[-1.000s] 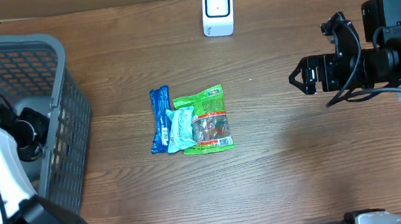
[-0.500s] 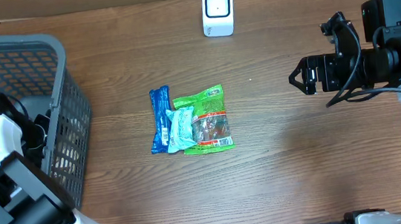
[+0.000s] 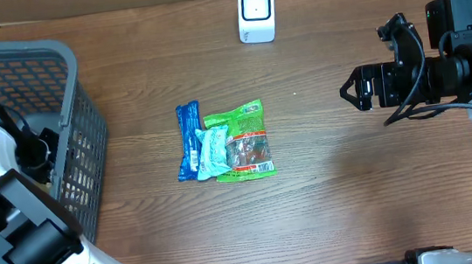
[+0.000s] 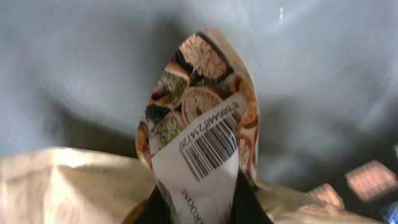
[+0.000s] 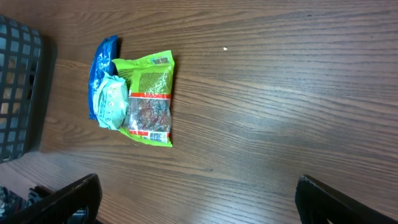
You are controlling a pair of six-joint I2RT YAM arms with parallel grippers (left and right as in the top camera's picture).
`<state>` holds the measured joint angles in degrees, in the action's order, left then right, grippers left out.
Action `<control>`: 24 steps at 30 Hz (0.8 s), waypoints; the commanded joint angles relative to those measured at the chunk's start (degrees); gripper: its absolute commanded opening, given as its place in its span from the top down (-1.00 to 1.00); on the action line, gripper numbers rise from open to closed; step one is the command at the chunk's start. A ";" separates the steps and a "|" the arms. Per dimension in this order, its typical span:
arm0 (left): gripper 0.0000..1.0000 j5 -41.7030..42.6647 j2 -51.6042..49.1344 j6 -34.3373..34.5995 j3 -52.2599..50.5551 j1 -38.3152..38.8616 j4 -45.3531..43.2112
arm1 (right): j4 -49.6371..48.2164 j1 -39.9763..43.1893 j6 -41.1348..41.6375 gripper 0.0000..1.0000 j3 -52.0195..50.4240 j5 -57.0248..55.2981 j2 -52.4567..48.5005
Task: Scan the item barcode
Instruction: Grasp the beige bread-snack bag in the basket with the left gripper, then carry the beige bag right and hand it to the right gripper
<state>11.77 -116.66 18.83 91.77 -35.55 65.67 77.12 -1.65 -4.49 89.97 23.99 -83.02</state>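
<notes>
Down inside the grey basket point(image 3: 26, 59) at the table's left edge, the left gripper point(image 4: 196, 208) is pressed together on the lower edge of a snack packet point(image 4: 199, 93), pinching it so it stands up in front of the wrist camera. A white barcode label point(image 4: 208, 146) runs across the packet's printed face, just above the fingertips, and is plainly readable from this side. The grip looks chosen to keep the label uncovered for scanning. The rest of the packet is tan. Over the right side of the table point(image 3: 357, 198) the right gripper point(image 3: 353, 90) hangs with its fingers spread wide, holding nothing and touching nothing, likely waiting out of the way. At the centre of the table three more packets lie in a small overlapping pile: blue point(image 3: 189, 139), pale teal point(image 3: 212, 150) and green point(image 3: 241, 140). The white scanner point(image 3: 256, 12) stands at the far edge, well apart from the basket, so the held packet probably has to travel there.
</notes>
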 commanded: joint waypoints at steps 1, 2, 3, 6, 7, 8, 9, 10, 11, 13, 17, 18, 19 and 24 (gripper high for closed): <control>0.92 2.93 2.45 -2.12 15.80 0.81 7.58 | -0.28 -0.13 0.02 -1.00 0.09 0.09 -0.11; 0.92 2.89 3.52 -2.12 20.24 0.98 9.99 | -0.28 -0.13 0.02 -1.00 0.09 0.09 -0.11; 0.92 2.86 5.33 -2.12 26.93 1.22 13.25 | -0.28 -0.13 0.02 -1.00 0.09 0.09 -0.11; 0.92 2.84 8.70 -2.12 36.52 2.32 17.35 | -0.28 -0.13 0.02 -1.00 0.09 0.09 -0.11; 0.92 2.84 9.94 -2.12 39.08 2.91 18.58 | -0.28 -0.13 0.02 -1.00 0.09 0.09 -0.11; 0.92 2.84 11.28 -2.12 41.35 3.76 19.63 | -0.28 -0.13 0.02 -1.00 0.09 0.09 -0.11; 0.92 2.89 12.94 -2.12 43.21 5.01 20.55 | -0.31 -0.13 0.02 -1.00 0.09 0.09 -0.11; 0.92 2.89 14.47 -2.12 44.06 6.54 21.11 | -0.31 -0.13 0.04 -1.00 0.09 0.09 -0.11; 0.92 2.86 15.63 -2.14 44.15 7.91 21.38 | -0.31 -0.13 0.02 -1.00 0.09 0.09 -0.11; 0.92 2.89 17.84 -2.19 44.13 12.48 22.45 | -0.33 -0.13 0.02 -1.00 0.09 0.09 -0.11; 0.91 2.86 18.05 -5.09 42.64 27.87 24.39 | -0.26 -0.13 0.04 -1.00 0.09 0.09 -0.11; 0.92 2.86 17.62 -6.01 41.62 31.21 24.04 | -0.26 -0.13 0.04 -1.00 0.09 0.09 -0.11; 0.92 2.86 16.63 -7.52 39.78 36.28 23.10 | -0.28 -0.13 0.02 -1.00 0.09 0.09 -0.11; 0.89 2.89 8.28 -15.23 30.23 52.52 14.71 | -0.28 -0.13 0.02 -1.00 0.09 0.07 -0.11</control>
<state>14.41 -102.45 10.04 126.98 9.76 82.87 77.12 -1.65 -4.49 89.97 24.01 -83.05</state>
